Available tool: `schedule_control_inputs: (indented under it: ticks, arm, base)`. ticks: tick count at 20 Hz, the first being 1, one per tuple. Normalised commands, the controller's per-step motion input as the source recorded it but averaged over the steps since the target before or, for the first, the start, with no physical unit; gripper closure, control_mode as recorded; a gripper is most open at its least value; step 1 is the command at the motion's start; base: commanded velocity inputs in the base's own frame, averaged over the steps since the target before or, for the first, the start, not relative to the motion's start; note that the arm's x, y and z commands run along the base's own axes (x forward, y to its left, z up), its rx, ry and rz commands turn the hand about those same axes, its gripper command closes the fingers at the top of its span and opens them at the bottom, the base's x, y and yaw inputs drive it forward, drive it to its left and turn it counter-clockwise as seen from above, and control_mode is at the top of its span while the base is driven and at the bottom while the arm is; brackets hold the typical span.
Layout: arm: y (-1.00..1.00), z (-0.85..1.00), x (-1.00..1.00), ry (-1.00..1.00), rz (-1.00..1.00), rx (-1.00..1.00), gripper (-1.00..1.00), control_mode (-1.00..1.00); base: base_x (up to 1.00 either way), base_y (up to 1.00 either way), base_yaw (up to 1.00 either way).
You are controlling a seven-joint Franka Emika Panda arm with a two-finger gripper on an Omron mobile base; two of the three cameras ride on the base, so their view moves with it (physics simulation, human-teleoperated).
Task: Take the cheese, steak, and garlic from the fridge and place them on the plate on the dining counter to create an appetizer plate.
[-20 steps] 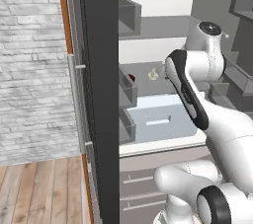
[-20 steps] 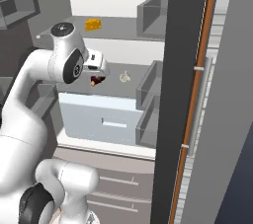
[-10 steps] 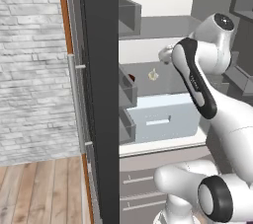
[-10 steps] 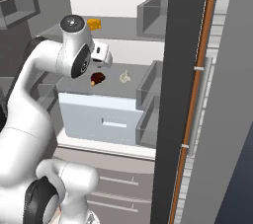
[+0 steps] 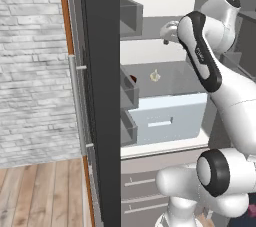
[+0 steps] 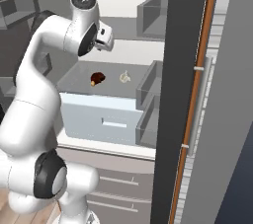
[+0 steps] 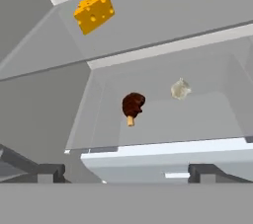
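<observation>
Inside the tall dark-doored fridge (image 6: 178,94), the yellow cheese wedge (image 7: 94,12) sits on the shelf above; the reddish-brown steak lump (image 7: 132,106) lies beside the pale garlic bulb (image 7: 180,89) on the grey shelf over the pale blue box (image 6: 104,117).

Grey brick wall (image 5: 30,61), wood plank floor (image 5: 42,193), orange-brown trim strip (image 6: 196,94) with grey handle (image 6: 197,104).

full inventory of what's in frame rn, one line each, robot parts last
cheese: 1, yellow-orange wedge, upper fridge shelf, above the other two.
steak: 1, dark reddish-brown, on the grey shelf over the pale blue box.
garlic: 1, pale cream, same surface, beside the steak, apart from it.
pale blue box: 1, middle of the fridge.
fridge: 1, dark grey doors open, grey shelves.
door bins: several, grey, on both doors.
lower drawers: grey, below the box.
brick wall: pale grey, left of the fridge.
wood floor: brown.
gripper: 1, dark tips, open, holding nothing.
</observation>
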Motion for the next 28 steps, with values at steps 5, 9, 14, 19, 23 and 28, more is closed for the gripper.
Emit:
schedule_control_inputs:
  ticks: [5, 9, 14, 19, 23, 28]
  arm:
    - [0.34, 0.19, 0.25, 0.0, 0.0, 0.0, -1.0, -1.0]
    - [0.47, 0.08, 0.33, 0.0, 0.0, 0.0, -1.0, -1.0]
    - [0.38, 0.05, 0.35, 0.0, 0.0, 0.0, -1.0, -1.0]
    - [0.3, 0.0, 0.38, 0.0, 0.0, 0.0, -1.0, -1.0]
    - [0.13, 0.0, 0.44, -0.02, -0.01, -0.02, -1.0, -1.0]
    - [0.11, 0.0, 0.57, -0.03, -0.05, -0.08, -1.0, -1.0]
  base:
    - [0.0, 0.0, 0.0]
    - [0.0, 0.0, 0.0]
    - [0.0, 0.0, 0.0]
    - [0.0, 0.0, 0.0]
    - [0.0, 0.0, 0.0]
    - [0.0, 0.0, 0.0]
